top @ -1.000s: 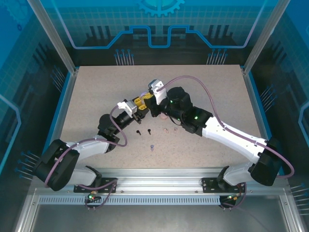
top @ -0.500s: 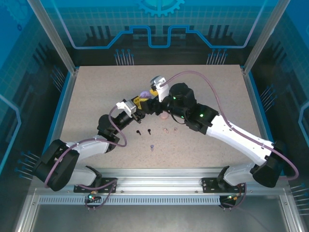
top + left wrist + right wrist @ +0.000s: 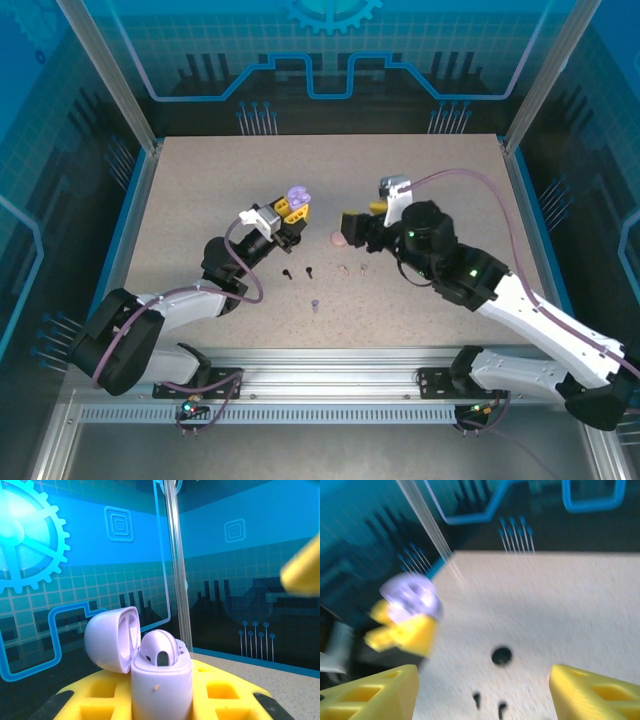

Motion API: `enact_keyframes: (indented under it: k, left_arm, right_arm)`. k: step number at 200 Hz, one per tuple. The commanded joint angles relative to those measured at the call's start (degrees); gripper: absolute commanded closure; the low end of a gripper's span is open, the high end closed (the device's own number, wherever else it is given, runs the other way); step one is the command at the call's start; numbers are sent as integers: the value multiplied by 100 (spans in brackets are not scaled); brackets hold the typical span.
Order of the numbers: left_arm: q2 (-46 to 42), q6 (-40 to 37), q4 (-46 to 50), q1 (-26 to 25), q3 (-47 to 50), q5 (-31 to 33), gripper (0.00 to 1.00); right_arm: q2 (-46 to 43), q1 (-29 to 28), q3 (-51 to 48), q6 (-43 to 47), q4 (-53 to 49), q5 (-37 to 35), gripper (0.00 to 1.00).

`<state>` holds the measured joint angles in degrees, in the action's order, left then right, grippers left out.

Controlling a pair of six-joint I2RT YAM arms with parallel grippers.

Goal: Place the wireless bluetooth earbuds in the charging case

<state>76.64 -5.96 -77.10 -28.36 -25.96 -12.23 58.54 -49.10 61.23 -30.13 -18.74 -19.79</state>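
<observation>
Mid-frame we see the left gripper [image 3: 291,211] clamping an open-lidded round lilac plastic charging case [image 3: 297,196]; rightward, the right gripper [image 3: 482,687] holds its jaws apart.

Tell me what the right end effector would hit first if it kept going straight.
Probably the tabletop, near a dark round thing. The purple charging case sits off that line, though the view is blurred and depth unclear.

We see the purple charging case [image 3: 297,196] open, one purple earbud [image 3: 159,652] inside. Black earbuds [image 3: 288,272], pink earbuds [image 3: 343,269] and another purple earbud [image 3: 315,306] lie on the desk [image 3: 200,200].
</observation>
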Motion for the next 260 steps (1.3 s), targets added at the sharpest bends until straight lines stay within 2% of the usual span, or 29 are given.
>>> enact_keyframes:
  k: [1,45,93,131,171,232,260]
  left_arm:
    - [-100,72,-306,-30,71,80,100]
    - [-332,112,-305,-32,148,296,100]
    - [-518,130,-306,-21,329,857,100]
    - [-630,159,-306,25,362,1241,100]
    - [-658,191,-306,74,344,1392,100]
    - [-650,402,-306,291,350,1494,100]
    - [-662,463,-308,396,343,1436,100]
  right_arm:
    - [23,38,-613,-752,-446,-322,30]
    - [963,-456,-1019,-1367,-516,-381,32]
    - [2499,-1150,-491,-2322,-1186,-938,34]
    - [3459,-1493,-78,-3088,-1234,-998,35]
    - [4298,-1687,560,-3521,-1487,-1008,37]
    - [5051,-1796,1070,-3882,-1690,-913,52]
    - [5313,-1822,1257,-3911,-1795,-890,55]
